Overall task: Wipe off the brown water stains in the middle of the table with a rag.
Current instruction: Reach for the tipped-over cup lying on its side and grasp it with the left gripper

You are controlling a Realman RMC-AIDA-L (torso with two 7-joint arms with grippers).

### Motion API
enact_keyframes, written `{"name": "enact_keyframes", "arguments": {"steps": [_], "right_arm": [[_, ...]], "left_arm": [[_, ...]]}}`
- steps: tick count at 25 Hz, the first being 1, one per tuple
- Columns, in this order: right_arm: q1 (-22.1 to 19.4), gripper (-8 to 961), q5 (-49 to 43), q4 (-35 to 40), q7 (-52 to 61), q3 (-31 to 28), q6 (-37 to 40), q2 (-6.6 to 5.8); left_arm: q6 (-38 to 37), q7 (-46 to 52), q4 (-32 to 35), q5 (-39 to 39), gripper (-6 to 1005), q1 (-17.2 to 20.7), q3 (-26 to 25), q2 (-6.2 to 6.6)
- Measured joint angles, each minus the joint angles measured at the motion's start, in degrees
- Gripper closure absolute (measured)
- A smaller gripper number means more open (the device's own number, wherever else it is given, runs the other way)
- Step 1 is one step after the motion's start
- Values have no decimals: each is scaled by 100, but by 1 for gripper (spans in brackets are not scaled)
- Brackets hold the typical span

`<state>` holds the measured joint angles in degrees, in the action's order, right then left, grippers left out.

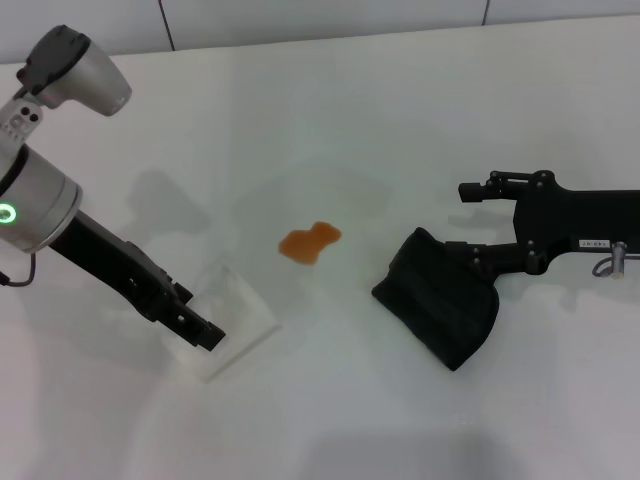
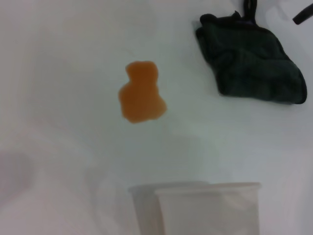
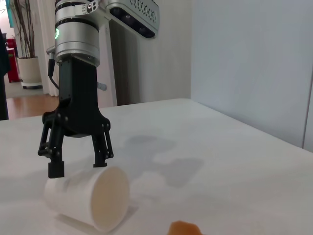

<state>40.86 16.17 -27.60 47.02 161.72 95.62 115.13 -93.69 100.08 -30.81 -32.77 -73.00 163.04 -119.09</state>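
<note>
The brown water stain (image 1: pixel 308 242) is a small orange-brown blotch in the middle of the white table (image 1: pixel 330 120); it also shows in the left wrist view (image 2: pixel 141 93) and at the edge of the right wrist view (image 3: pixel 185 228). The black rag (image 1: pixel 440 300) lies bunched to the right of the stain, also seen in the left wrist view (image 2: pixel 252 61). My right gripper (image 1: pixel 465 222) is open, with its nearer finger at the rag's far edge and the other finger off the rag. My left gripper (image 1: pixel 196 322) is open over a white paper cup.
The white paper cup (image 1: pixel 228 318) lies on its side at the left front of the table, under my left gripper (image 3: pixel 78 166); it shows in the right wrist view (image 3: pixel 93 196) and the left wrist view (image 2: pixel 205 208). Bare tabletop lies between cup, stain and rag.
</note>
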Motion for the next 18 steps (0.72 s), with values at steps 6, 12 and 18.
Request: {"name": "enact_keyframes", "arguments": {"steps": [6,12,18], "right_arm": [[-7,171,0,0,0,0,0,0],[-9,170,0,0,0,0,0,-7],[-21,170,0,0,0,0,0,-9]], "left_arm": [[50,3,75,19,121,57,0,0],[120,46,200,23,121,98,0,-8],[161,52,215,72,122,140,0,-9]]}}
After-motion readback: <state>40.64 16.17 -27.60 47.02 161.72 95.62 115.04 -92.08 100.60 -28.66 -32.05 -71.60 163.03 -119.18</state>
